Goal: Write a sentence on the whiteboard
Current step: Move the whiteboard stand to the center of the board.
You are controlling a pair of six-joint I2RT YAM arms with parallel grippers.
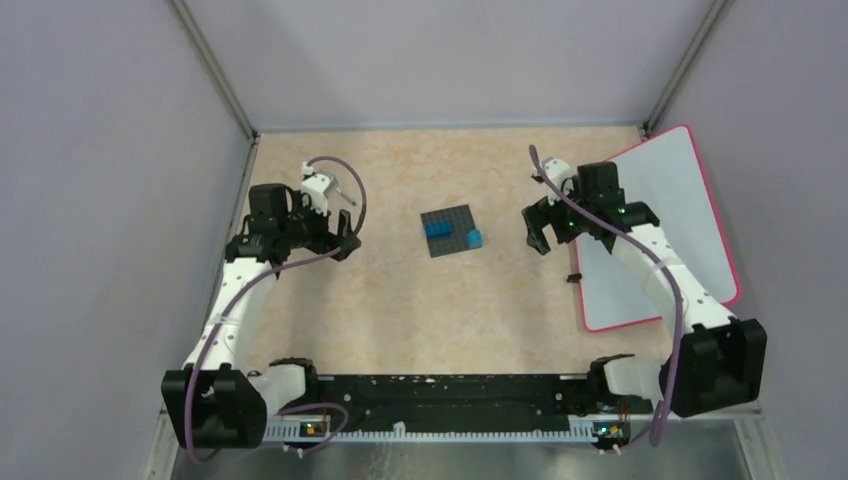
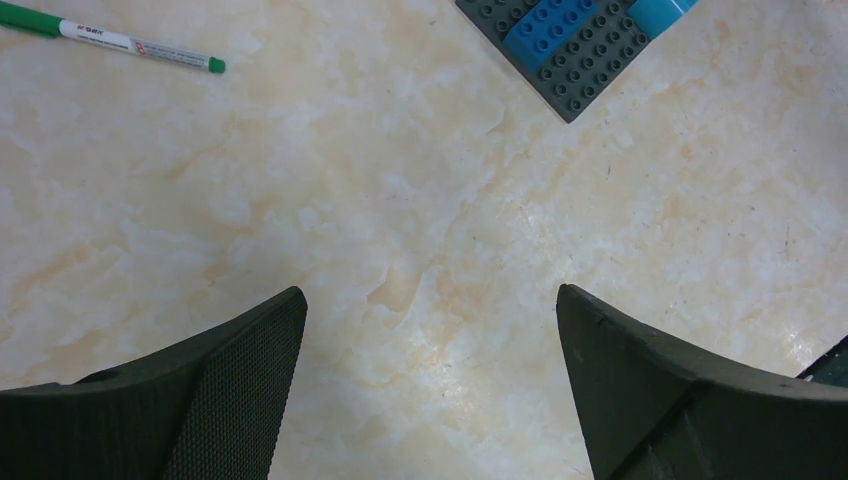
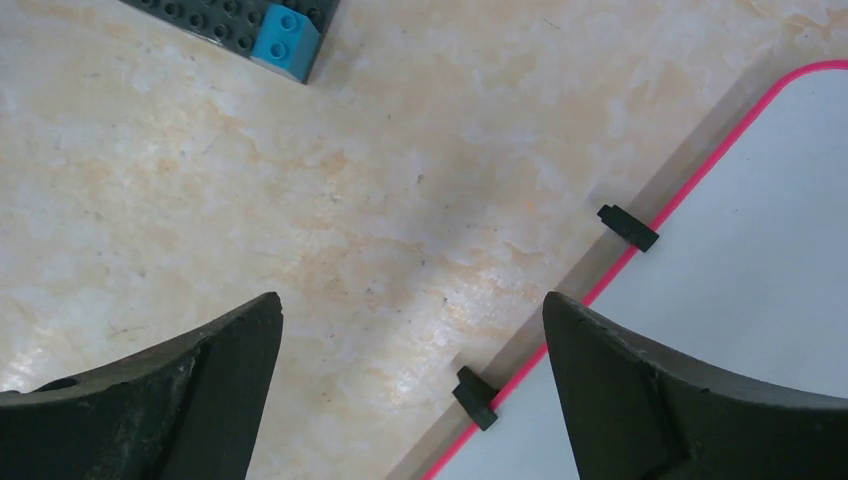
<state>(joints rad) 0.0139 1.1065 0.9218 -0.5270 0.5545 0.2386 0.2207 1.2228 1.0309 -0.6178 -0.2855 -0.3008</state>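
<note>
Left gripper [image 2: 430, 300]: spread wide, empty; pen [image 2: 130, 42] ahead, off to its left. Right gripper [image 3: 412, 305]: equally wide, empty; board [image 3: 760, 250] just right of it, blank. Probably pre-pickup: next, reach for pen, close across barrel.

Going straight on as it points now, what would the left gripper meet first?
Probably the beige marbled tabletop: the open left gripper frames only that. The green-and-white marker and dark grey studded plate lie off its line.

white whiteboard [image 1: 690, 210] with red-pink rim, beige marbled table [image 1: 350, 300], dark grey plate [image 1: 452, 244], blue bricks [image 1: 438, 228], green-and-white marker [image 2: 130, 42]
</note>
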